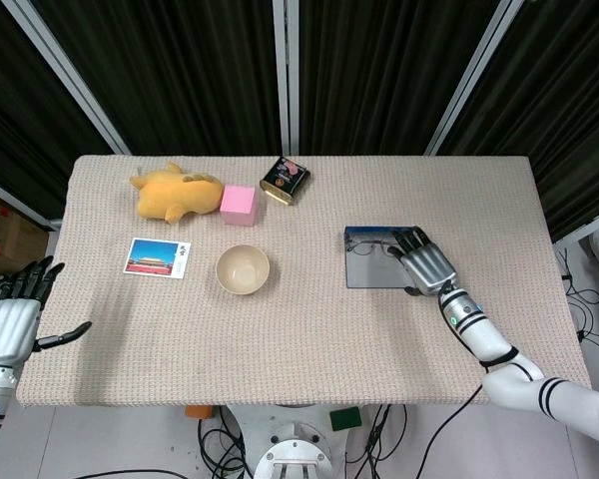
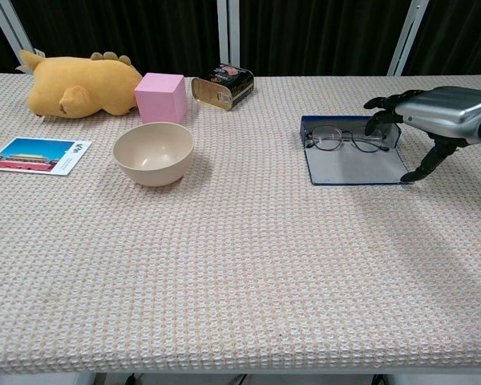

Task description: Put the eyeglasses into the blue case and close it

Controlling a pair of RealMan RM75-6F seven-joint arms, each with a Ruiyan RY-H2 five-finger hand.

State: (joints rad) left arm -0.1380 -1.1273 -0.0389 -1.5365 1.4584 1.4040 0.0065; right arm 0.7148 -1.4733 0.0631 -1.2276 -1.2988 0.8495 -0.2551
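The blue case (image 2: pixel 354 163) (image 1: pixel 371 267) lies open and flat at the table's right middle. The eyeglasses (image 2: pixel 346 138) (image 1: pixel 371 248) lie in it along its far edge, lenses facing the chest camera. My right hand (image 2: pixel 434 114) (image 1: pixel 427 263) hovers over the case's right side with its fingers spread and nothing in them; the thumb points down near the case's near right corner. My left hand (image 1: pixel 8 321) hangs off the table's left edge, fingers apart and empty, seen in the head view only.
A beige bowl (image 2: pixel 154 152) stands left of centre. Behind it are a pink cube (image 2: pixel 160 97), a yellow plush toy (image 2: pixel 78 83) and a dark tin (image 2: pixel 222 85). A postcard (image 2: pixel 37 154) lies at the left.
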